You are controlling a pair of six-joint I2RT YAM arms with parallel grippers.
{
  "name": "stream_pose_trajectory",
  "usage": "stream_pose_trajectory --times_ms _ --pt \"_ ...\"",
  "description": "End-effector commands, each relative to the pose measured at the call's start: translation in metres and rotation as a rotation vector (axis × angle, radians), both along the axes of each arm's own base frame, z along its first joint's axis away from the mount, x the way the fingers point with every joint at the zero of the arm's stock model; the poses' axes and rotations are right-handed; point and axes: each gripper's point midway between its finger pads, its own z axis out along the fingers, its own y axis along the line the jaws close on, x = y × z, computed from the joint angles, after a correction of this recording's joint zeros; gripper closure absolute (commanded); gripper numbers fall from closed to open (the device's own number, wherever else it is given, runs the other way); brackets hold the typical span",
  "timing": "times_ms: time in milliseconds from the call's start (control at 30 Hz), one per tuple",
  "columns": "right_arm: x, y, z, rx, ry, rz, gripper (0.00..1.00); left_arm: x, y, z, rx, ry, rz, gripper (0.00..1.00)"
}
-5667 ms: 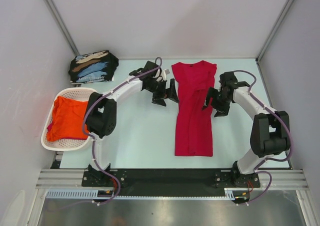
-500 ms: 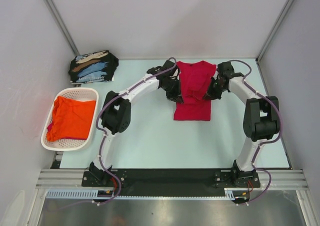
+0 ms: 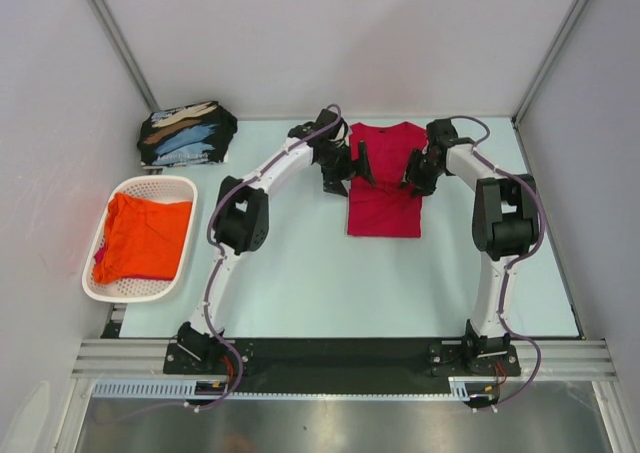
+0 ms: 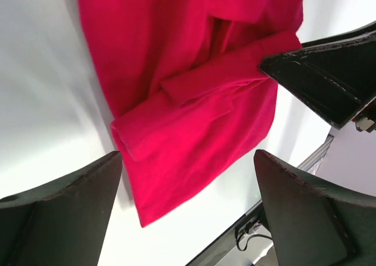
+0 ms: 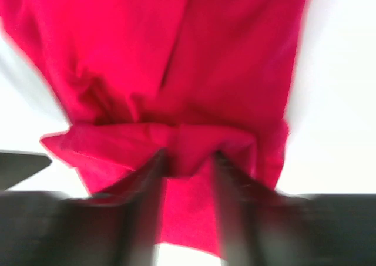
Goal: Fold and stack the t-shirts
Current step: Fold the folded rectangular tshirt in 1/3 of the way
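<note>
**Two grippers at the folded red shirt, left one let go**

Left fingers [image 4: 70, 207] stand wide apart with nothing between them, so the left gripper [image 4: 188, 157] is released and holds nothing. It hangs over the left edge of the crimson red t-shirt [image 4: 194, 101]. The cloth under it shows a folded-over sleeve band and a loose corner.

Right fingers [image 5: 147, 195] stand narrowly apart, one on each side of a bunched fold of the same shirt [image 5: 176, 54]. That view is blurred, so I cannot tell whether the right gripper [image 5: 188, 160] pinches the fold or only straddles it.

From above, the left gripper [image 3: 350, 168] is at the shirt's left side. The right gripper [image 3: 412, 173] is at its right side, opposite and level with it. The red shirt [image 3: 385, 198] lies as a short rectangle on the table [image 3: 300, 273], at the far middle, with the collar end toward the back wall.

Both arms reach far forward.

The orange t-shirt [image 3: 140, 235] sits crumpled in the white basket [image 3: 150, 180] at the left edge. The black t-shirts [image 3: 187, 133], printed in light blue and tan, are stacked at the far left corner, well apart from the red one.
</note>
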Motion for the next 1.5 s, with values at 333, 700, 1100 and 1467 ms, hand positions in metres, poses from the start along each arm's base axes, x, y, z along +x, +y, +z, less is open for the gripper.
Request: stream_pose_trajectory --times_ms 333,700,1100,1467 --pt "0.011 -0.002 0.123 -0.007 -0.426 -0.079 0.54 -0.026 0.014 0.077 -0.145 -0.134 -0.077 0.32" --pt "-0.029 0.057 0.042 0.224 -0.117 0.063 1.0 -0.047 0.007 0.03 -0.189 -0.009 -0.086 1.0" --pt "0.017 0.07 0.014 0.228 -0.081 0.045 1.0 -0.012 -0.016 0.013 -0.218 0.011 -0.08 1.0" --pt "0.071 0.077 0.005 0.155 -0.183 -0.011 1.0 -0.024 -0.008 0.005 -0.184 0.029 -0.095 1.0"
